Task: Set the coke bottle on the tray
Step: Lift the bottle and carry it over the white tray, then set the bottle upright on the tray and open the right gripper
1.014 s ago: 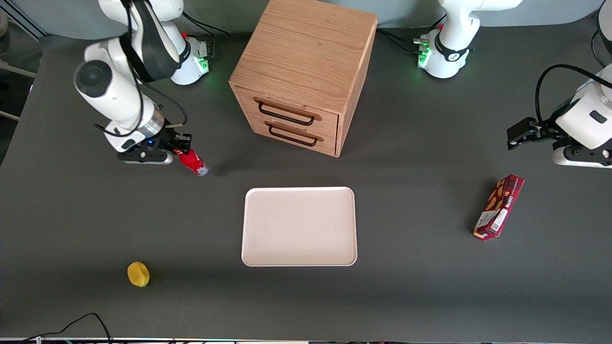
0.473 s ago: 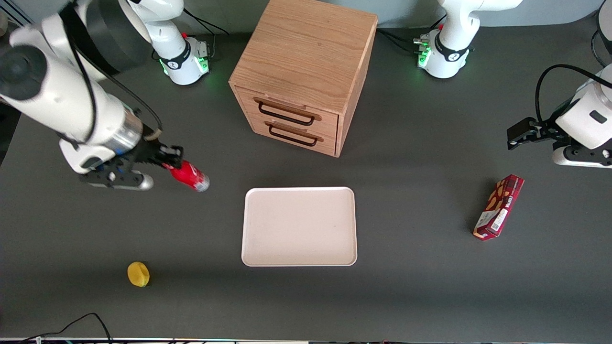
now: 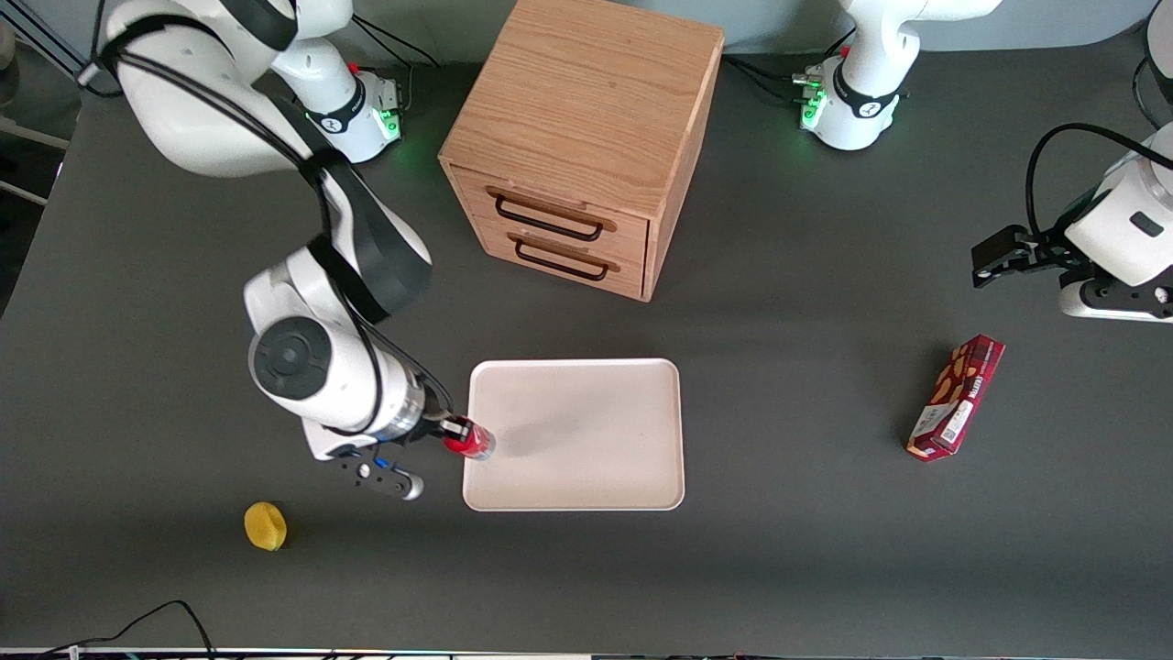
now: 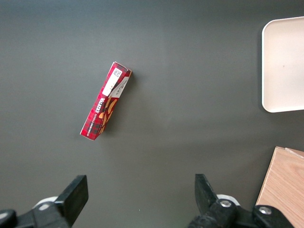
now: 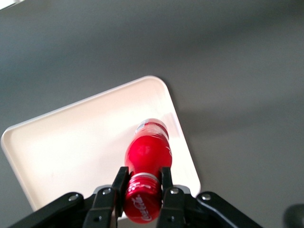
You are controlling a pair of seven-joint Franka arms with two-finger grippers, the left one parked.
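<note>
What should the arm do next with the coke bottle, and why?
Probably carry it a little farther in over the tray, then lower it. The hand is shut on the coke bottle at its cap, and the bottle hangs above the tray's edge at the working arm's end, so releasing here might land it on the rim.

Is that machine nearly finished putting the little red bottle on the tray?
Partly. The pickup looks done: the gripper is shut on the coke bottle just below its cap, holding it off the table. In hand is the carry: the bottle hangs over the edge of the tray toward the working arm's end. Left to do: lower it onto the tray and let go.
</note>
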